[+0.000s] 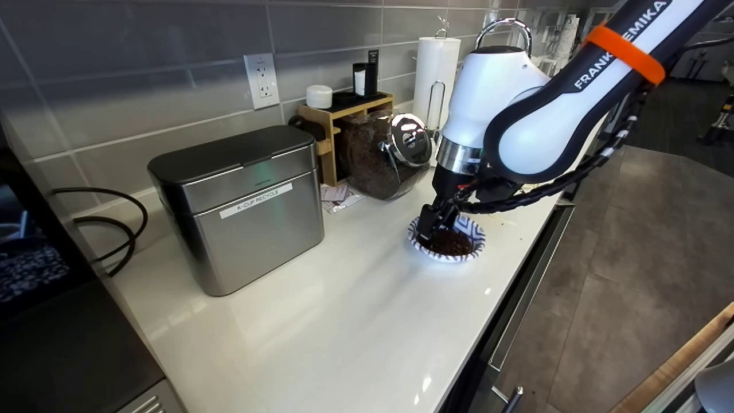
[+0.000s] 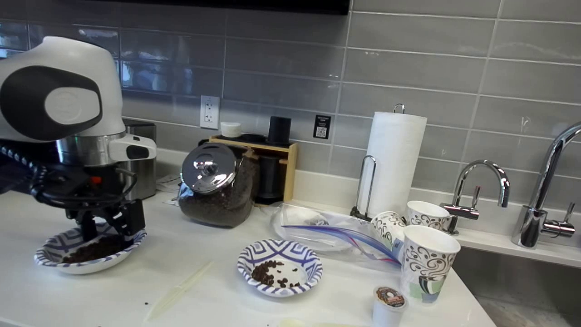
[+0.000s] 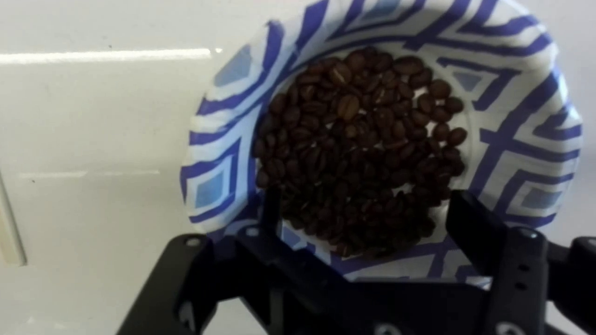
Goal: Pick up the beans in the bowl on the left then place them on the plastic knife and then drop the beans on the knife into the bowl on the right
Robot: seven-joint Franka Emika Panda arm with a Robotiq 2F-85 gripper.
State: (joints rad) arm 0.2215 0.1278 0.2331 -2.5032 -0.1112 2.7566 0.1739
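Toward the left of the counter, nearer the front edge than the back, the left bowl holds a broad heap of dark beans. The gripper hangs down into this bowl, its fingers spread apart; whether the tips touch any beans cannot be told. Behind, toward the back edge, stand a steel bin and a glass jar. Next a pale plastic knife lies slanting between the two bowls. Then comes the right bowl, a smaller batch of beans gathered mostly on its left side. A clear bag spreads behind it, and a coffee pod and paper cups sit near the right edge.
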